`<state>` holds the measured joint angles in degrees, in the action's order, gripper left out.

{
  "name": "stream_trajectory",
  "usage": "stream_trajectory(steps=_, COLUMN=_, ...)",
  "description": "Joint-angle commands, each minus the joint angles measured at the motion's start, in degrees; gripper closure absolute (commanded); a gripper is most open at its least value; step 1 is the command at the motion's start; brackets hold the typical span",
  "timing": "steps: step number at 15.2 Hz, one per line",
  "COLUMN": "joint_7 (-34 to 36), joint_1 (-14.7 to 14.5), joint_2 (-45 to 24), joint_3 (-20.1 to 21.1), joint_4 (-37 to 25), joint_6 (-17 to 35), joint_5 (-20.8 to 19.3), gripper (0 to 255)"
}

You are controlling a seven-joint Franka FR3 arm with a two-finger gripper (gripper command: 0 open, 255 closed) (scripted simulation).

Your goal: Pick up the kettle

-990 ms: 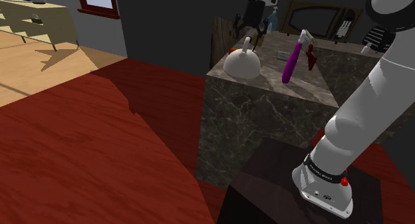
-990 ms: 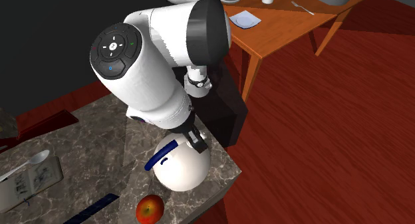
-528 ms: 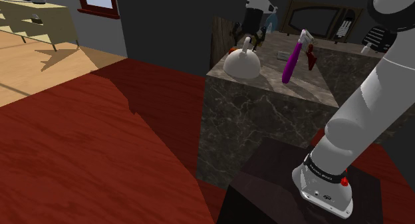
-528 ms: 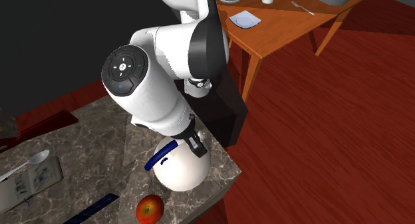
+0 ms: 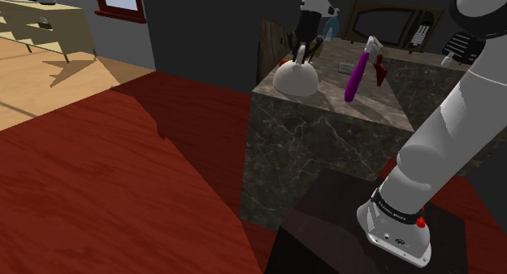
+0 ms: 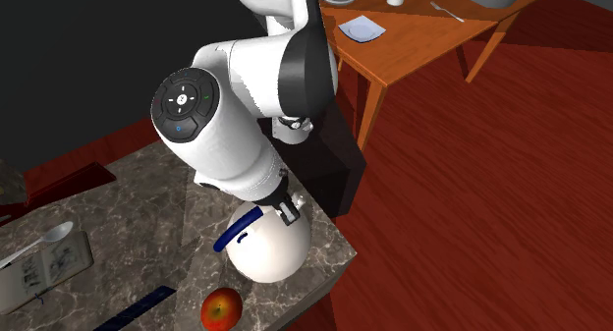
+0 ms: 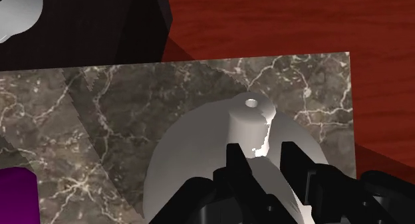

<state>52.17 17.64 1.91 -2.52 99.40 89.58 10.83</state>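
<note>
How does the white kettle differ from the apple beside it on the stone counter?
The kettle is white and dome-shaped; the apple is round and red with a yellowish patch. The kettle is much the larger of the two. The kettle has a curved handle, and the gripper stands over it with its fingers apart, while nothing touches the apple. Both rest on the marbled counter, close to its edge.
</note>
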Motion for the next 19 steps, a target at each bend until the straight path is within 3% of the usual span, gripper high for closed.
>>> stream_trajectory(steps=1, joint_7=0.00, joint_1=0.01, joint_2=-0.03, joint_3=-0.02, joint_4=0.04, joint_6=0.01, joint_5=-0.02, gripper=255)
stream_trajectory(steps=19, joint_7=1.97, joint_1=0.22, joint_2=-3.06, joint_3=-0.24, joint_4=-15.50, joint_6=-12.35, joint_5=0.34, gripper=255)
